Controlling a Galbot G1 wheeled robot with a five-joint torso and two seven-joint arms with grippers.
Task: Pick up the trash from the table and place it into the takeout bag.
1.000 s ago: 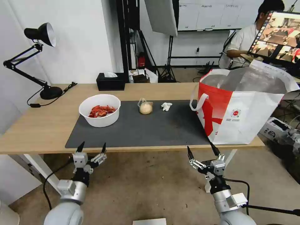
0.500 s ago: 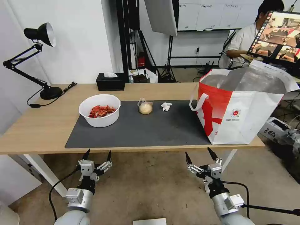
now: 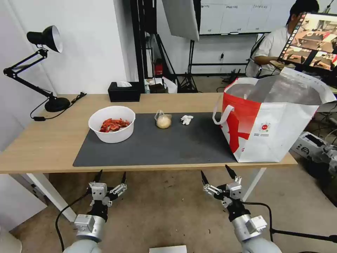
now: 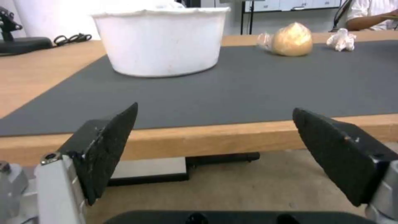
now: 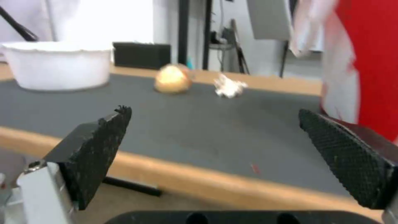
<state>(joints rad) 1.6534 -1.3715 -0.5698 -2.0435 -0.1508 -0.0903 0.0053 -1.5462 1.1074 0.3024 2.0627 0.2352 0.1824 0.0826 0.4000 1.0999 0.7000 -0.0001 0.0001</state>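
Plainly, white bowl (image 3: 112, 124) holds red shells; both end effectors (image 3: 111, 175) (image 3: 214, 173) spread apart in front of table (image 3: 42, 140).

Two arms, silver-grey rounded metal links, black collar at each wrist. Left gripper (image 3: 111, 176): two black pointed fingers (image 4: 105, 146) on pale metal linkage, small screw at finger base. Right gripper (image 3: 215, 173): same build, black fingertips with cross-hatched pads (image 5: 347, 158). Black cable loops off left forearm; black cable runs off right forearm. Black bar with round holes between finger bases.
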